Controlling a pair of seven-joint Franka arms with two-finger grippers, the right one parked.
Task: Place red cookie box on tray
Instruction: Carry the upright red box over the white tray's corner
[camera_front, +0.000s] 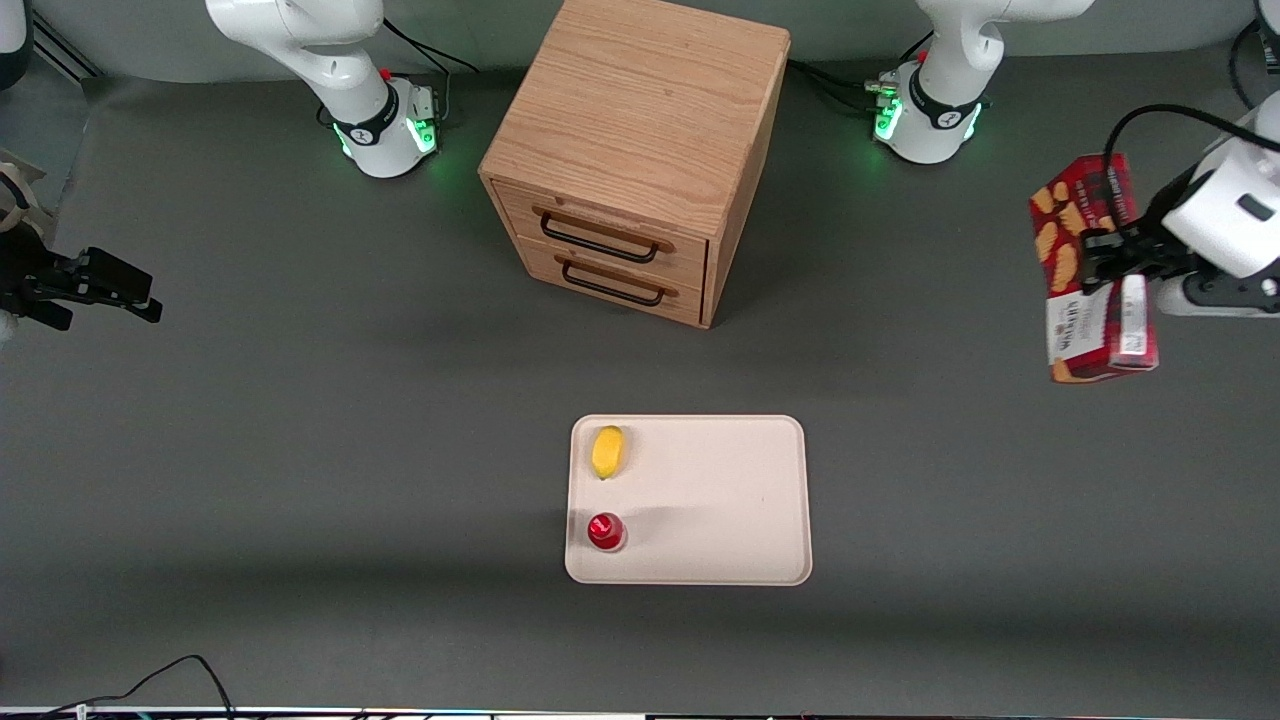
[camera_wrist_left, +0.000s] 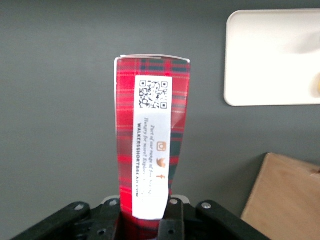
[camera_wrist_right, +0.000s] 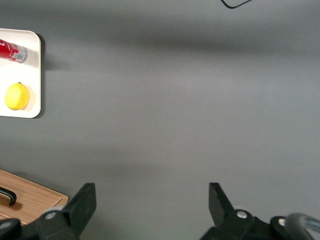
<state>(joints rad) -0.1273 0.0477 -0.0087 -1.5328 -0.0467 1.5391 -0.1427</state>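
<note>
Tool (camera_front: 1112, 262) clamped on the red cookie box (camera_front: 1090, 268), fingers (camera_wrist_left: 172, 220) pressing its broad faces near the middle. Box held aloft above the bench (camera_front: 300, 450), well apart from the tray (camera_front: 720, 500), toward the working arm's end.

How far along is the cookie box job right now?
Done: the left gripper is shut on the long dark-red cardboard cookie box, lifted off the table toward the working arm's end. Left: carry it to the flat cream-beige tray, whose bare part beside the yellow lemon and small red can looks free, and release.
</note>
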